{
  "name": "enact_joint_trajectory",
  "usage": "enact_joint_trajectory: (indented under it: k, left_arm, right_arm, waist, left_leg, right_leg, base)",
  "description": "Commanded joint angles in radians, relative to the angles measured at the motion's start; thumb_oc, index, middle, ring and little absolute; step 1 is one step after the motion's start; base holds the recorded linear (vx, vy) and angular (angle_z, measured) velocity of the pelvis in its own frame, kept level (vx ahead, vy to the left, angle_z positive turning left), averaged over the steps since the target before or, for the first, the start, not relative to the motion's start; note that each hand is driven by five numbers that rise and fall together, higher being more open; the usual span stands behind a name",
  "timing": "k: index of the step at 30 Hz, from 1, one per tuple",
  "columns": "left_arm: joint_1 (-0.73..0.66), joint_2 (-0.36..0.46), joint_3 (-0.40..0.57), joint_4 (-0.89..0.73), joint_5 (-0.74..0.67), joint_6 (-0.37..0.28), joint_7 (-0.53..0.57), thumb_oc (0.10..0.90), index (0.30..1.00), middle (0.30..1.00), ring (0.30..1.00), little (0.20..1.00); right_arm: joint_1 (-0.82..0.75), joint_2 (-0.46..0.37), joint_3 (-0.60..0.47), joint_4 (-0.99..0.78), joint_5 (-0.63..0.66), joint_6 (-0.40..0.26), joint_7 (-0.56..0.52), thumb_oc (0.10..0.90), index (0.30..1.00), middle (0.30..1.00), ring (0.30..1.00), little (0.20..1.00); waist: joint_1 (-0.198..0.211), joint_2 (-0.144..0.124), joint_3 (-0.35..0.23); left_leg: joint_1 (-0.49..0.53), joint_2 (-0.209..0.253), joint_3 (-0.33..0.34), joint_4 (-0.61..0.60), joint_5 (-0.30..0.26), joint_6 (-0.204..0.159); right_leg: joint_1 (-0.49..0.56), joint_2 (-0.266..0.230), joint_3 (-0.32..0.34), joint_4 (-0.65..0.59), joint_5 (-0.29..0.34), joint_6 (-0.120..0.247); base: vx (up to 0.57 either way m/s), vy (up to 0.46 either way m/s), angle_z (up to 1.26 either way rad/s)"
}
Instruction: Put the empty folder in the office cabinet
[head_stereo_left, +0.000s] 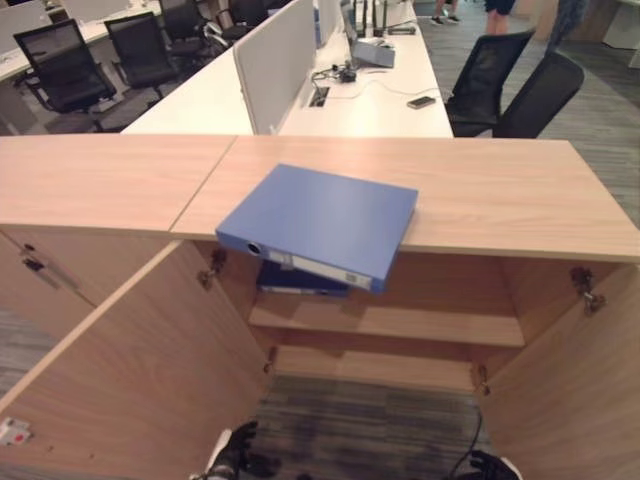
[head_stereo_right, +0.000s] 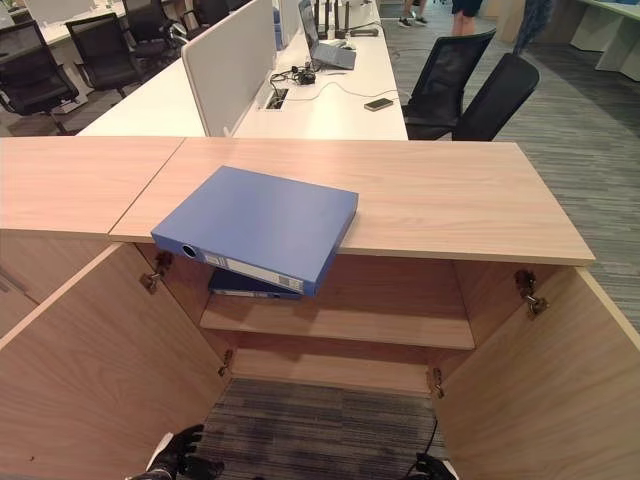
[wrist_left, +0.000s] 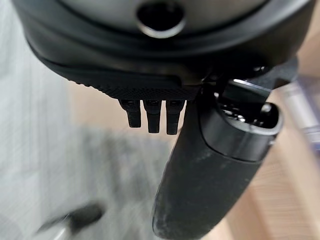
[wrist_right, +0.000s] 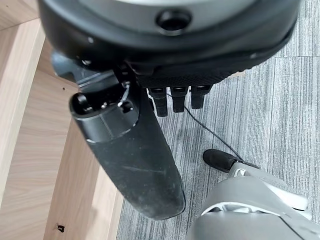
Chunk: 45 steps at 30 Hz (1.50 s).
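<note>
The blue folder (head_stereo_left: 318, 222) lies flat on the counter (head_stereo_left: 500, 195), its spine end overhanging the front edge, well above and ahead of both hands. It is a rigid lever-arch binder; empty, it is judged light and stiff, with smooth covers that may slip. The overhanging spine, with its finger hole (head_stereo_left: 254, 248), offers the best hold: thumb above, fingers beneath. Directly under it, the open cabinet (head_stereo_left: 390, 322) holds a second blue folder (head_stereo_left: 300, 283) on its upper shelf, with free shelf space beside it. Both doors stand wide. The left hand (head_stereo_left: 238, 458) hangs low by the left door, fingers relaxed, holding nothing. The right hand (head_stereo_right: 432, 468) hangs low by the right door, likewise relaxed and empty.
</note>
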<state>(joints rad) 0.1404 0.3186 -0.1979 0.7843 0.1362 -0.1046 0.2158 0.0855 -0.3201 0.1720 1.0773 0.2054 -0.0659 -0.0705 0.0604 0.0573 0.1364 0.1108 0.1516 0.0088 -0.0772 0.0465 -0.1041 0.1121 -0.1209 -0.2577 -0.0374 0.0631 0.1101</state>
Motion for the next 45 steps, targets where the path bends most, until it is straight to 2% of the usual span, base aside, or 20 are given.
enact_joint_trajectory:
  k: [1,4,5,9,12,16,17,18,22,27,31,33,35,39,45]
  left_arm:
    - [-0.05,0.096,0.052,-0.129,0.108,-0.076,0.158,0.8,0.9,0.9,0.9,0.9]
    - [-0.028,0.092,0.07,-0.199,0.132,-0.082,0.192,0.8,0.9,0.9,0.9,0.9]
    - [-0.004,0.09,0.091,-0.279,0.162,-0.087,0.224,0.8,0.9,0.9,0.9,0.9]
    - [0.02,0.103,0.117,-0.344,0.197,-0.085,0.248,0.8,0.9,0.9,0.9,0.9]
    - [0.045,0.136,0.154,-0.471,0.264,-0.087,0.268,0.8,0.9,0.9,0.9,0.9]
    - [0.056,0.17,0.169,-0.554,0.318,-0.089,0.264,0.8,0.9,0.9,0.9,0.9]
    - [0.043,0.202,0.171,-0.601,0.365,-0.088,0.267,0.8,0.9,0.9,0.9,0.9]
    - [0.036,0.231,0.174,-0.642,0.404,-0.086,0.268,0.8,0.9,0.9,0.9,0.9]
    - [0.025,0.265,0.183,-0.689,0.44,-0.083,0.263,0.8,0.9,0.9,0.9,0.9]
    - [0.012,0.351,0.205,-0.807,0.5,-0.107,0.248,0.8,0.9,0.9,0.9,0.9]
    - [-0.023,0.467,0.217,-0.896,0.537,-0.132,0.225,0.8,0.9,0.9,0.9,0.9]
    - [-0.023,0.469,0.218,-0.898,0.536,-0.131,0.223,0.8,0.9,0.9,0.9,0.9]
    - [-0.061,0.517,0.214,-0.94,0.541,-0.138,0.219,0.8,0.9,0.9,0.9,0.9]
    - [-0.13,0.557,0.19,-0.978,0.537,-0.149,0.208,0.8,0.9,0.9,0.9,0.9]
    - [-0.208,0.576,0.152,-0.988,0.527,-0.15,0.206,0.8,0.9,0.9,0.9,0.9]
  right_arm:
    - [-0.031,-0.005,-0.041,-0.052,-0.011,-0.086,-0.054,0.8,0.9,0.9,0.9,0.9]
    - [-0.022,-0.002,-0.045,-0.056,-0.016,-0.091,-0.058,0.8,0.9,0.9,0.9,0.9]
    - [-0.021,0.005,-0.053,-0.046,-0.013,-0.096,-0.067,0.8,0.9,0.9,0.9,0.9]
    - [-0.018,0.008,-0.056,-0.046,-0.007,-0.098,-0.068,0.8,0.9,0.9,0.9,0.9]
    - [-0.021,0.008,-0.061,-0.032,0.006,-0.094,-0.066,0.8,0.9,0.9,0.9,0.9]
    - [-0.03,0.008,-0.052,-0.025,0.01,-0.089,-0.062,0.8,0.9,0.9,0.9,0.9]
    - [-0.036,0.006,-0.043,-0.025,0.01,-0.086,-0.057,0.8,0.9,0.9,0.9,0.9]
    - [-0.039,0.005,-0.038,-0.028,0.01,-0.083,-0.053,0.8,0.9,0.9,0.9,0.9]
    - [-0.04,0.003,-0.032,-0.036,0.004,-0.081,-0.048,0.8,0.9,0.9,0.9,0.9]
    - [-0.034,-0.006,-0.032,-0.033,-0.002,-0.075,-0.039,0.8,0.9,0.9,0.9,0.9]
    - [-0.026,-0.019,-0.029,-0.018,-0.013,-0.068,-0.026,0.8,0.9,0.9,0.9,0.9]
    - [-0.027,-0.017,-0.03,-0.017,-0.013,-0.068,-0.026,0.8,0.9,0.9,0.9,0.9]
    - [-0.024,-0.021,-0.027,-0.007,-0.023,-0.068,-0.027,0.8,0.9,0.9,0.9,0.9]
    - [-0.023,-0.021,-0.023,0.006,-0.023,-0.068,-0.028,0.8,0.9,0.9,0.9,0.9]
    - [-0.027,-0.019,-0.009,0.02,-0.032,-0.065,-0.032,0.8,0.9,0.9,0.9,0.9]
  waist:
    - [0.033,-0.043,0.02]
    - [0.039,-0.048,0.019]
    - [0.051,-0.051,0.018]
    - [0.058,-0.054,0.015]
    - [0.073,-0.053,0.016]
    - [0.077,-0.05,0.016]
    - [0.078,-0.046,0.016]
    - [0.075,-0.041,0.016]
    - [0.07,-0.035,0.017]
    - [0.054,-0.015,0.018]
    - [0.031,0.006,0.013]
    - [0.032,0.005,0.013]
    - [0.019,0.013,0.008]
    - [0.006,0.02,0.0]
    - [-0.01,0.026,-0.008]
  left_leg:
    - [-0.009,-0.016,-0.024,0.037,-0.051,-0.003]
    - [-0.009,-0.015,-0.031,0.035,-0.049,-0.006]
    - [-0.007,-0.013,-0.038,0.031,-0.049,-0.008]
    - [-0.004,-0.012,-0.044,0.027,-0.048,-0.009]
    - [-0.005,-0.009,-0.056,0.023,-0.046,-0.014]
    - [-0.005,-0.006,-0.061,0.02,-0.045,-0.017]
    - [-0.005,-0.005,-0.063,0.02,-0.045,-0.018]
    - [-0.004,-0.004,-0.063,0.021,-0.045,-0.019]
    - [-0.003,-0.003,-0.061,0.021,-0.044,-0.021]
    - [0.002,0.002,-0.049,0.015,-0.041,-0.025]
    - [0.012,0.003,-0.036,0.007,-0.037,-0.03]
    - [0.012,0.004,-0.035,0.007,-0.038,-0.031]
    - [0.02,0.005,-0.029,0.006,-0.039,-0.031]
    - [0.025,0.003,-0.021,0.003,-0.039,-0.034]
    - [0.034,0.003,-0.009,-0.001,-0.042,-0.036]
  right_leg:
    - [-0.014,-0.044,-0.012,0.147,-0.163,0.024]
    - [-0.005,-0.041,-0.021,0.143,-0.166,0.022]
    - [0.004,-0.041,-0.031,0.142,-0.168,0.022]
    - [0.013,-0.039,-0.037,0.136,-0.17,0.021]
    - [0.022,-0.035,-0.047,0.129,-0.171,0.02]
    - [0.021,-0.033,-0.051,0.131,-0.173,0.019]
    - [0.02,-0.031,-0.052,0.133,-0.174,0.018]
    - [0.019,-0.031,-0.052,0.134,-0.175,0.017]
    - [0.019,-0.029,-0.051,0.134,-0.176,0.015]
    - [0.014,-0.023,-0.04,0.126,-0.172,0.014]
    - [0.015,-0.017,-0.028,0.12,-0.172,0.014]
    - [0.015,-0.017,-0.028,0.119,-0.172,0.014]
    - [0.019,-0.016,-0.022,0.115,-0.171,0.015]
    - [0.03,-0.012,-0.014,0.098,-0.166,0.016]
    - [0.042,-0.008,0.0,0.066,-0.153,0.019]
  base:
    - [0.02,-0.057,0.24]
    - [0.02,-0.062,0.15]
    - [0.02,-0.044,0.16]
    - [0.02,-0.038,0.13]
    - [0.01,-0.033,0.08]
    - [0.0,-0.019,0.07]
    - [0.0,0.0,0.0]
    - [0.0,0.0,0.0]
    - [0.0,0.0,0.0]
    - [0.0,0.0,0.0]
    - [-0.01,0.01,-0.07]
    - [0.0,0.007,-0.02]
    - [0.01,0.011,-0.06]
    - [0.01,0.008,-0.08]
    - [0.0,0.003,-0.08]
